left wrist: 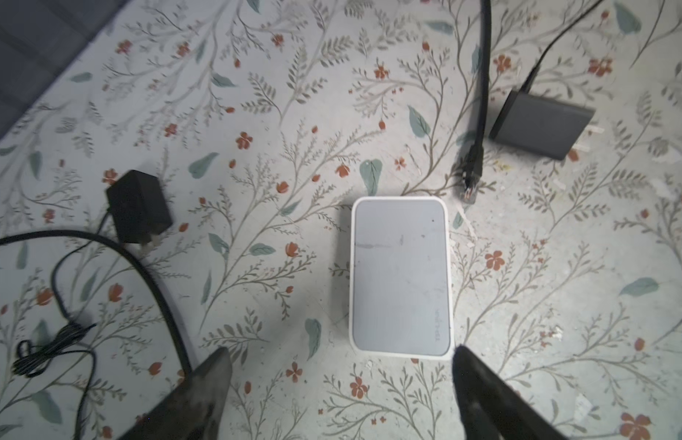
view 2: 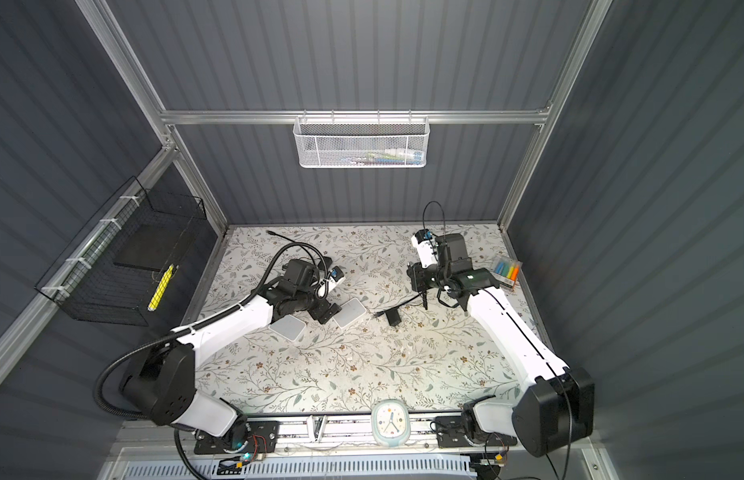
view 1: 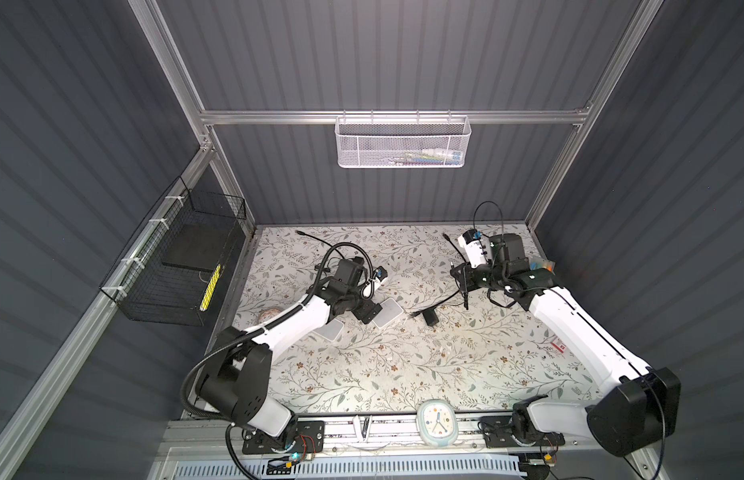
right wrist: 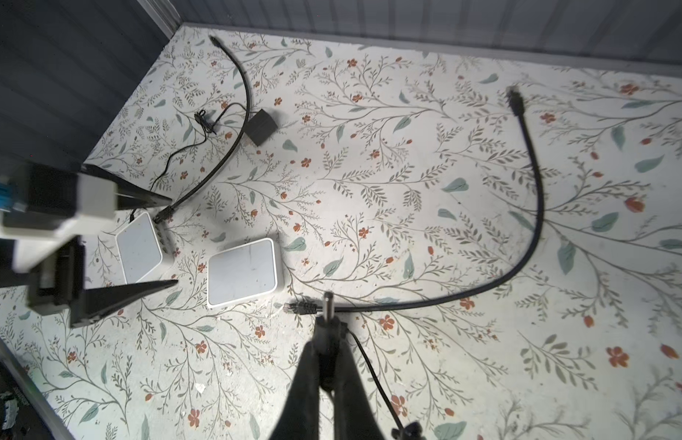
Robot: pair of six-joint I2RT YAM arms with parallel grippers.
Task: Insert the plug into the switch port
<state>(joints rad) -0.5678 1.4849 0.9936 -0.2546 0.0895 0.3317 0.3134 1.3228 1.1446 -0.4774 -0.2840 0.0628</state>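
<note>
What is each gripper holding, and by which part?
Right gripper pinches the power plug by its black body, metal tip sticking out. Left gripper is open, holding nothing.

Floral tabletop (view 1: 403, 365) with two white switches (view 1: 387, 312), cables (right wrist: 540, 205), adapters (left wrist: 541, 124)

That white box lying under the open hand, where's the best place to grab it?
Probably across its narrow width, straight down from above: the switch lies flat with nothing against its long straight edges, and the left hand is open wider than that.
</note>
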